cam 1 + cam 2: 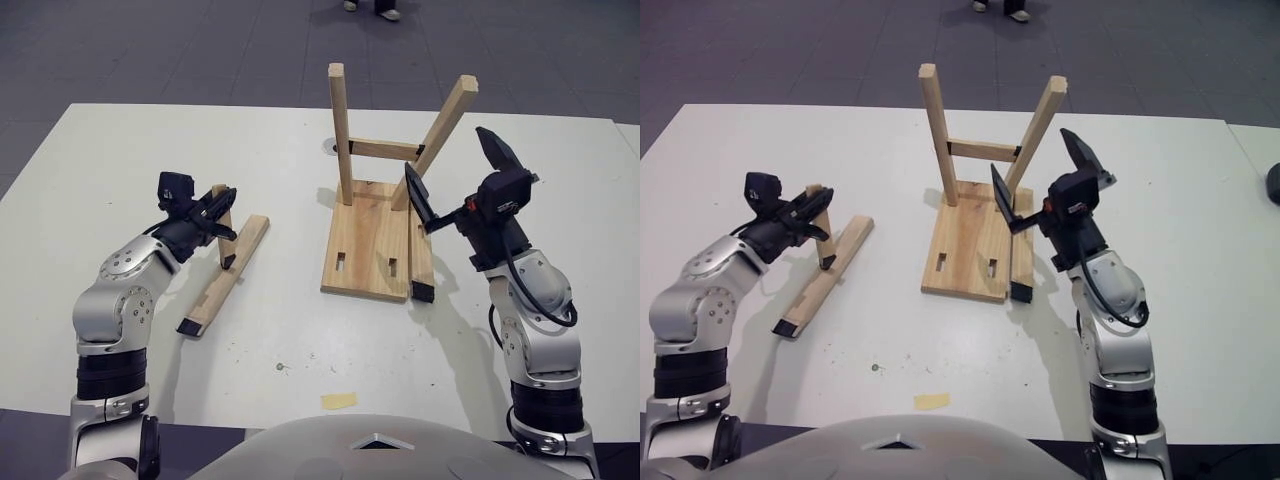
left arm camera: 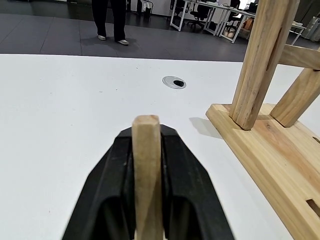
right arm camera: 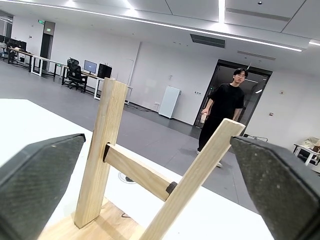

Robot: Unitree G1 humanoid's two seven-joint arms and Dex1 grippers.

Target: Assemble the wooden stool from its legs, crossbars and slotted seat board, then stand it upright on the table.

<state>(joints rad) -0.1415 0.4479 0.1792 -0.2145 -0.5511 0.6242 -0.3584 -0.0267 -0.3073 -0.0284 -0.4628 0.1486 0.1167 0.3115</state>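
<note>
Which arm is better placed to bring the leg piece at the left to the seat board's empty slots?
Left. The left gripper is shut on the upright crossbar of that leg piece. The right gripper is open beside the standing legs, holding nothing.

no legible text or labels, no readable numbers or signs

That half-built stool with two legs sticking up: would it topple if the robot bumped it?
Probably not easily: the seat board lies flat on the table, a broad base. The leaning leg looks loosely seated, so it may wobble. It is wood, so likely stiff, not floppy.
</note>
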